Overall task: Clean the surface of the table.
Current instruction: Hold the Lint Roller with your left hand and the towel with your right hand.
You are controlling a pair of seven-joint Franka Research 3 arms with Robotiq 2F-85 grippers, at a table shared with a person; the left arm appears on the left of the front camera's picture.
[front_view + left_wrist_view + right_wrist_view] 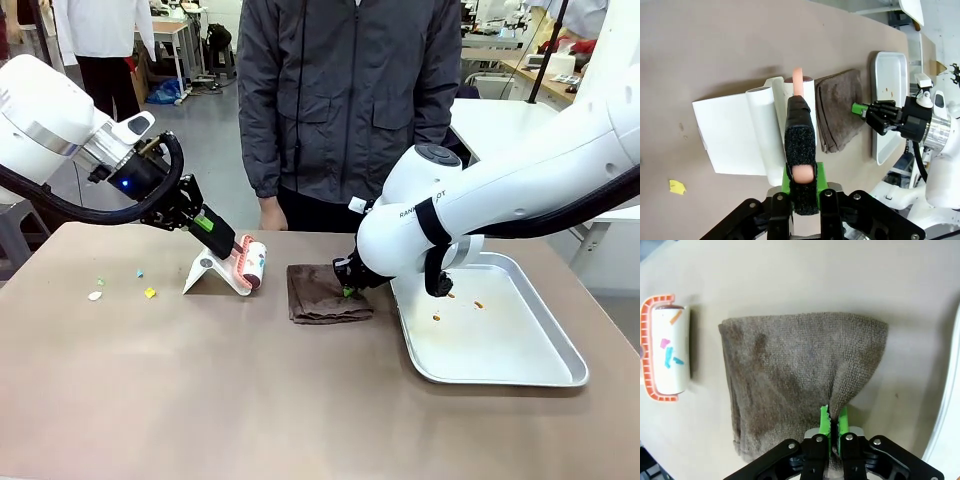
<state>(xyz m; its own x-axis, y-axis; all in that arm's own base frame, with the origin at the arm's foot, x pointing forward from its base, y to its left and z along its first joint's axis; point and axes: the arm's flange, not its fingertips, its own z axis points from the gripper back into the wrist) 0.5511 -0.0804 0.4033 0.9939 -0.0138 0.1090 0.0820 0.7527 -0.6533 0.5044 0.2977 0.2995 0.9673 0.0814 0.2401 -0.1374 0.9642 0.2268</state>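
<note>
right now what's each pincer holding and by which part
The left pincer grips the roller by its handle; right pincer pinches the cloth at its edge.

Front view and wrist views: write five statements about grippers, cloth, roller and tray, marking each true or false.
1. The left gripper is shut on the handle of the lint roller. True.
2. The right gripper hangs open over the tray. False: it is shut on an edge of the brown cloth.
3. The brown cloth lies in the tray. False: it lies on the table, between roller and tray.
4. Small scraps lie on the table left of the roller. True.
5. The tray is spotless. False: a few orange bits lie in it.
</note>
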